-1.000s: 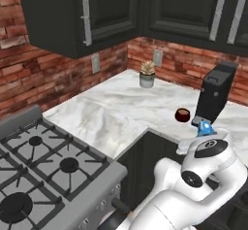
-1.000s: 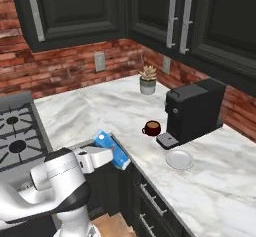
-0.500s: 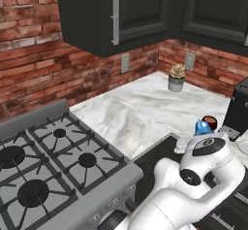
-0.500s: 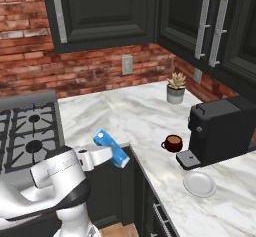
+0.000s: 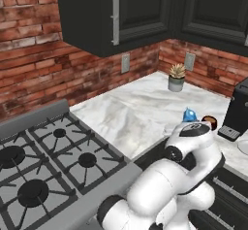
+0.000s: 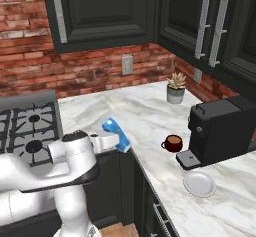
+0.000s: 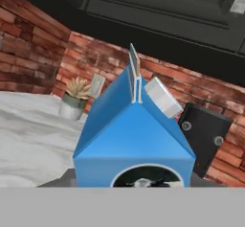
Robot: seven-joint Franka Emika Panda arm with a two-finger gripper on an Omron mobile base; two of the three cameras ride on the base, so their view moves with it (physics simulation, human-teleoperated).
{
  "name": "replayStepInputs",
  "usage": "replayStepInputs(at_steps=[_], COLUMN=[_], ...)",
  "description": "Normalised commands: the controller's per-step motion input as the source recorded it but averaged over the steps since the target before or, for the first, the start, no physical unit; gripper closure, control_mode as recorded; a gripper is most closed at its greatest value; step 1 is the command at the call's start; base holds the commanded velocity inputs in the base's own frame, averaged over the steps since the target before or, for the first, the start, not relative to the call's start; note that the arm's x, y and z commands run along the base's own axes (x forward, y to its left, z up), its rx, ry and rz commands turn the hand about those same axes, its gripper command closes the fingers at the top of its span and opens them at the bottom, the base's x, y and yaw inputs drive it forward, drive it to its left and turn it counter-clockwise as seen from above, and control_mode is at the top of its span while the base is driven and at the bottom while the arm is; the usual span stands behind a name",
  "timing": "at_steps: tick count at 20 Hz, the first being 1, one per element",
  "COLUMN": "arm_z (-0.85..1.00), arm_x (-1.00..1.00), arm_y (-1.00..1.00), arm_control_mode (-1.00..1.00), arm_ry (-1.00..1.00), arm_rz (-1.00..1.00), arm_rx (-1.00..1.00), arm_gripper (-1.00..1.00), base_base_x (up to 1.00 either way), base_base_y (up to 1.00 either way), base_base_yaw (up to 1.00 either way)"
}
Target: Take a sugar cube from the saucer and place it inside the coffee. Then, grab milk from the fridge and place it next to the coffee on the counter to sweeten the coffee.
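claw (image 6: 120, 142): It is closed about half way on the milk. The fingers themselves are hidden behind the carton in the hand view.
milk (image 6: 116, 135): A small blue carton, held at the end of the arm. It is up in the air, over the front edge of the counter. In the right base view it leans over to one side. In the hand view (image 7: 134, 140) it is very close, with its pointed top up and a white cap on its right slope. In the left base view only its blue top (image 5: 189, 115) peeks out behind the white arm.
counter (image 6: 150, 112): White and grey marble. It bends round a corner under the dark cupboards.
coffee (image 6: 173, 143): A small dark red cup with brown drink in it. It stands on the counter, just to the left of the coffee machine, apart from the milk.
saucer (image 6: 199, 184): A small round white plate on the counter, in front of the coffee machine, near the counter's edge.
coffee machine (image 6: 220, 129): A big black box, to the right of the cup.
plant (image 6: 175, 87): A little pale tan plant in a grey pot, at the back of the counter by the brick wall.
stove (image 5: 48, 163): Dark burners, left of the counter.
in the way: The counter between the milk and the cup is bare.
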Motion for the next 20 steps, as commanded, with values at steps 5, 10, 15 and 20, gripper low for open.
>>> replayStepInputs(at_steps=[5, 10, 15, 20], arm_z=[0.0, -0.02, -0.21, -0.3], arm_x=[1.0, 1.0, 0.8, 0.35], arm_y=[-0.19, -0.2, -0.22, -0.21], arm_control_mode=[-1.0, -1.0, -1.0, -1.0], arm_ry=[0.0, 0.0, 0.06, 0.06], arm_rz=[0.04, 0.01, -0.02, -0.14], arm_rx=[0.25, 0.2, 0.03, 0.0], arm_gripper=[1.0, 1.0, 1.0, 1.0], base_base_x=[0.0, 0.0, 0.0, 0.0], base_base_y=[0.0, 0.0, 0.0, 0.0], base_base_yaw=[0.0, 0.0, 0.0, 0.0])
